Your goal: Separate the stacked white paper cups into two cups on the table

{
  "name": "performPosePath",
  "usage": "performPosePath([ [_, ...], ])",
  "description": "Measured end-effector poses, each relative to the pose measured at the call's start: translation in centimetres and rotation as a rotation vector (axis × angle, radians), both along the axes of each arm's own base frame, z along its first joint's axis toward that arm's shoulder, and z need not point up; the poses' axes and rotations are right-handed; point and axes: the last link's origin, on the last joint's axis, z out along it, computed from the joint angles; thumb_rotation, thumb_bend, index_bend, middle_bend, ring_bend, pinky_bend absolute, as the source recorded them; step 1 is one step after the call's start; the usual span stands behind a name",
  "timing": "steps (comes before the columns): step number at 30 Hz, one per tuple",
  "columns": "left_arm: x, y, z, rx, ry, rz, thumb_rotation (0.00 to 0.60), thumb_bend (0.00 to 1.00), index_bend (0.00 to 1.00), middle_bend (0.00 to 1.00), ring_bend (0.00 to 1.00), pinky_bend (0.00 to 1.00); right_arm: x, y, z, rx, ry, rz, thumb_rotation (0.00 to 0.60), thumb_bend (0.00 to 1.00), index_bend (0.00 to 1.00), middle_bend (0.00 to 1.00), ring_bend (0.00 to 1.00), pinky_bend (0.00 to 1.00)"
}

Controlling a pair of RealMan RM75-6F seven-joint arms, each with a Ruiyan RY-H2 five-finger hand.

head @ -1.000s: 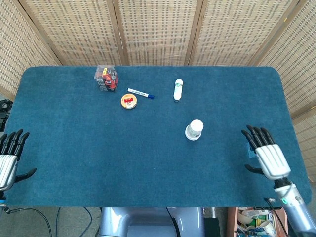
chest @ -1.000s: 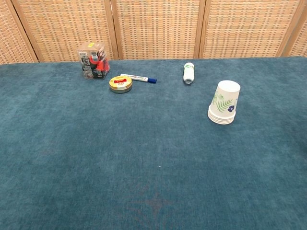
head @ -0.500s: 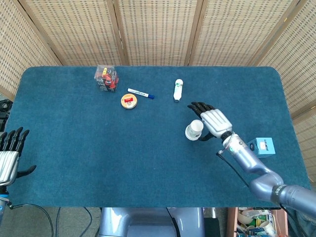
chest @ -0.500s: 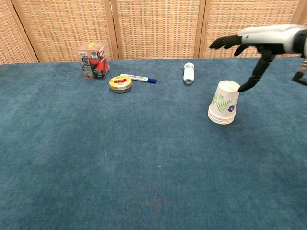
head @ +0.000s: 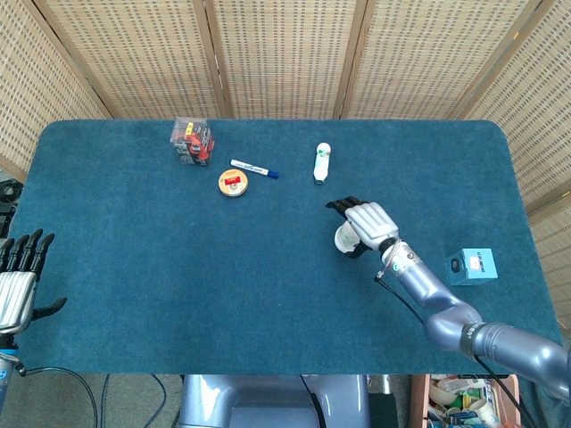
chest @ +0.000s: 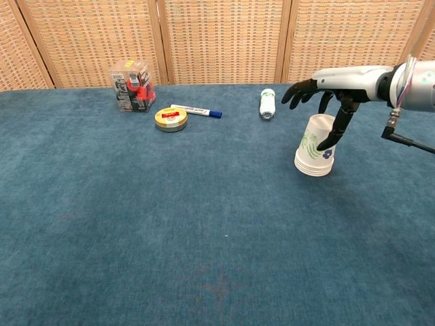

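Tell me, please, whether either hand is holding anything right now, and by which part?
Nothing is held yet. The right hand hovers over the stacked paper cups, fingers spread, thumb down beside the cup wall. The left hand rests open at the table edge.

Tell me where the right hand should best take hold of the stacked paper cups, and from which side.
The stacked paper cups stand upside down, rims on the blue table, narrow base up. Probably best to grip the upper sidewall near that base, coming from above, where the right hand hovers with fingers spread. The nested rims at the bottom are likely better left free for the left hand to pull apart later.
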Motion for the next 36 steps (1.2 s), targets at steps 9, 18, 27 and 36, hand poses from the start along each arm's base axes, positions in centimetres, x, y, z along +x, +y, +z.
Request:
performPosePath([
  [9, 0.0, 0.0, 0.1, -0.001, -0.004, 0.002, 0.6, 0.07, 0.0, 0.0, 0.0, 0.0, -2.0, -0.6, -0.7, -0.042, 0.084, -0.008, 0.6, 0.29, 0.43, 0.45, 0.31, 0.45],
  [18, 0.0, 0.0, -0.1, -0.008, -0.002, 0.006, 0.6, 0.07, 0.0, 0.0, 0.0, 0.0, -2.3, -0.7, -0.7, -0.077, 0.034, -0.012, 0.6, 0.37, 0.53, 0.58, 0.43, 0.58],
  [27, 0.7, 0.8, -0.4, -0.029, -0.019, -0.028, 0.6, 0.07, 0.0, 0.0, 0.0, 0.0, -1.2, -0.1, 0.7, -0.094, -0.116, -0.003, 0.6, 0.38, 0.53, 0.58, 0.44, 0.59],
  [36, 5.3, 5.7, -1.6, -0.055, -0.082, -0.303, 0.6, 0.07, 0.06, 0.0, 0.0, 0.0, 2.1, 1.2, 2.7, 0.015, -0.506, -0.125, 0.6, 0.4, 0.53, 0.58, 0.44, 0.59],
])
